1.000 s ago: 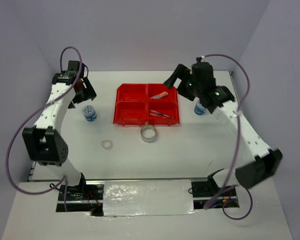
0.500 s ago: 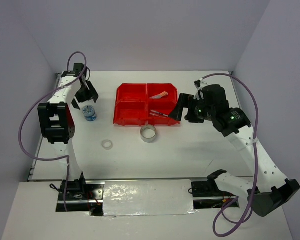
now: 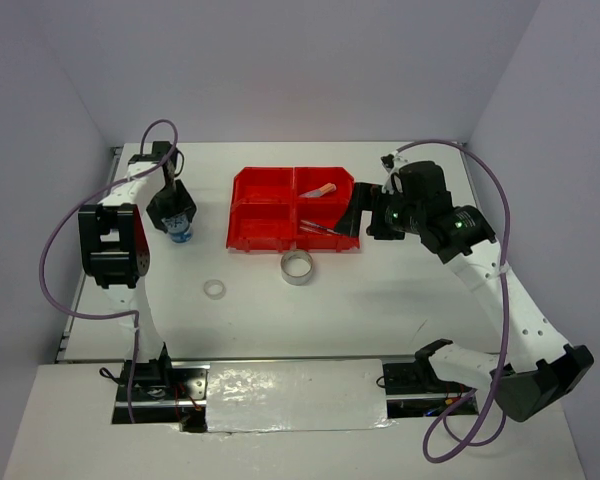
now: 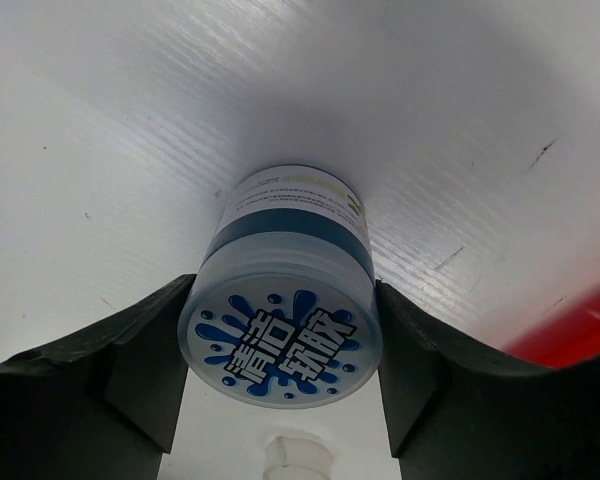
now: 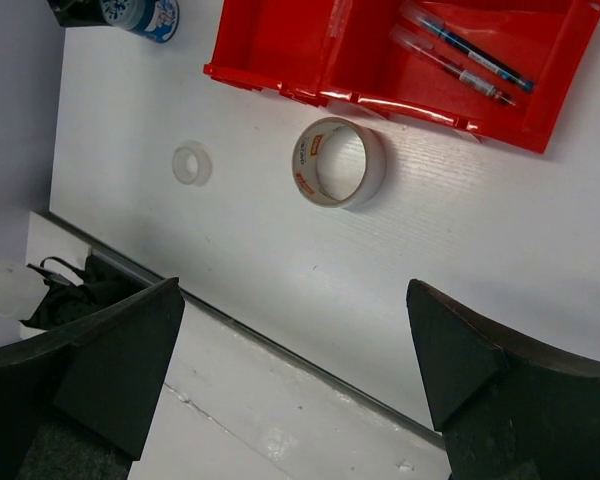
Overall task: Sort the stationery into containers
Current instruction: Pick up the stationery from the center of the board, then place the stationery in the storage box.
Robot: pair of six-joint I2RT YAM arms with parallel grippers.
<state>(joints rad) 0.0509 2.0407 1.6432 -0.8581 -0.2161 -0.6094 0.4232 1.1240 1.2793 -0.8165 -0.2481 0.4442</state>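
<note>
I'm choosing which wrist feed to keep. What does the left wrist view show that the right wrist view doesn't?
Only left wrist: the pot up close, its top lettering readable, with the left fingers close on both sides. Only right wrist: the pens in the tray, the large tape ring, and the open, empty right fingers. Both: the pot, the red tray, the white table.

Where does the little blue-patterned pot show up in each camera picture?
Top external: blue-patterned pot left of the red tray, under the left arm.
Left wrist: pot centre, between the left fingers; tray's red at lower right.
Right wrist: pot top left corner, tray top centre.
Shared landmark: the red tray.
</note>
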